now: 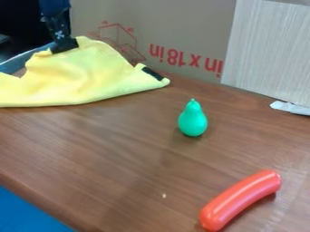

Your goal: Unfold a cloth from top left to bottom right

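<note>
We see end effector (65,46) clamped on yellow cloth (91,79); bulk drapes below it, long axis running left to right.

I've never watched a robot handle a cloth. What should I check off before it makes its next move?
1. Gripper at the cloth: ok, it is at the upper part of the yellow cloth.
2. Cloth securely held: cannot tell.
3. Cloth spread flat: not ok, it is bunched and raised near the gripper.
4. Green pear apart from the cloth: ok, it stands upright with bare table between them.
5. Red sausage apart from the cloth: ok, it lies beyond the pear.
6. Way toward the bottom right free: not ok, the pear and sausage are on that side and might get in the way.
</note>
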